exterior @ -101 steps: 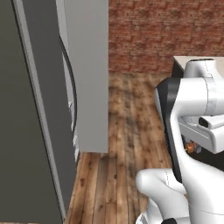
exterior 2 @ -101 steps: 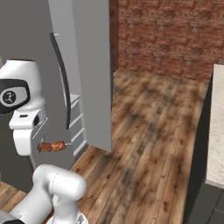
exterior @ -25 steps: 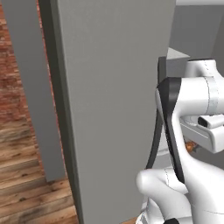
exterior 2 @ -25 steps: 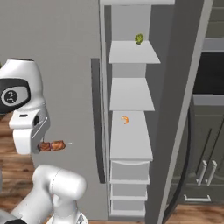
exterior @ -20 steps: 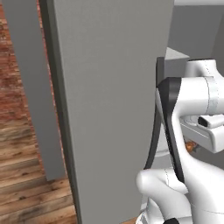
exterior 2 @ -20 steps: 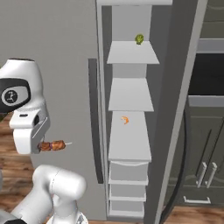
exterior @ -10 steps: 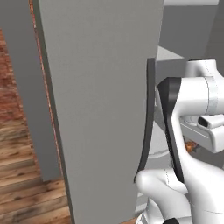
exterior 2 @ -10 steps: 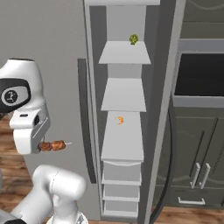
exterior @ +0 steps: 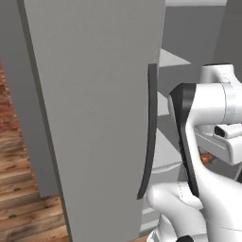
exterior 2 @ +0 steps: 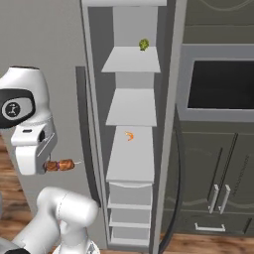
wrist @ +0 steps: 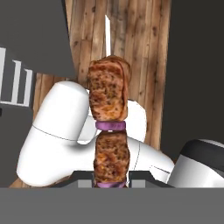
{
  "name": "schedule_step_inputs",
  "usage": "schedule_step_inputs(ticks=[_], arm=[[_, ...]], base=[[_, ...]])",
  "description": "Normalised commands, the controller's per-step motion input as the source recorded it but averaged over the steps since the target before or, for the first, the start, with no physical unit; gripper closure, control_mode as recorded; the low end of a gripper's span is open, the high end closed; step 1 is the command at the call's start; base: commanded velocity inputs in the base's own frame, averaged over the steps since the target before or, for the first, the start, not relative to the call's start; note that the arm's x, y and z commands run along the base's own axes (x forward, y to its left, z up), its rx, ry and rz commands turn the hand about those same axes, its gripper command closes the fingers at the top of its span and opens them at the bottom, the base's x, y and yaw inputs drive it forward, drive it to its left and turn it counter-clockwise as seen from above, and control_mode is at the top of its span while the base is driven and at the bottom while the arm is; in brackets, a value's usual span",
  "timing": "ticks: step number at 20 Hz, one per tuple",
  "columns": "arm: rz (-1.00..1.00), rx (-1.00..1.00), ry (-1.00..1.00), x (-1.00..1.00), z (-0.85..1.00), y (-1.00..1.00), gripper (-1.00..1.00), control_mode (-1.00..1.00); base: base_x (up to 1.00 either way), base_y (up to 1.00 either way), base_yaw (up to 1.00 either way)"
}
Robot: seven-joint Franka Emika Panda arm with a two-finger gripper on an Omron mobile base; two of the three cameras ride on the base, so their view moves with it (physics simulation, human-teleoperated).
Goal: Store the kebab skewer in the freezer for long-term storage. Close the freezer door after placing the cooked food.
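1. Gripping the kebab skewer (exterior 2: 60, 164), the gripper (exterior 2: 43, 166) sits clenched at 9 o'clock in the right base view; stick level, tip toward 3 o'clock.
2. Freezer door (exterior: 94, 108) swung open, dark handle (exterior: 149, 137) facing away from the arm.
3. Freezer (exterior 2: 130, 149) at centre: white shelves, drawers below.
4. Green leafy lump (exterior 2: 144, 44) at 12 o'clock, top shelf; small orange item (exterior 2: 129, 135) mid shelf.

Open freezer (exterior 2: 130, 149) with white shelves.
Green leafy lump (exterior 2: 144, 44) on top shelf; small orange item (exterior 2: 129, 136) on third shelf, near the centre.
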Motion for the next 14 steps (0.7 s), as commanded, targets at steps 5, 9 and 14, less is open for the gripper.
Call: schedule_step_inputs(ticks=[5,9,14], arm=[[0.0,0.0,0.0,0.0,0.0,0.0,1.0,1.0],[0.0,0.0,0.0,0.0,0.0,0.0,1.0,1.0],[0.0,0.0,0.0,0.0,0.0,0.0,1.0,1.0]], base=[[0.28,-0.28,0.0],[0.31,-0.31,0.0],[0.31,-0.29,0.0]])
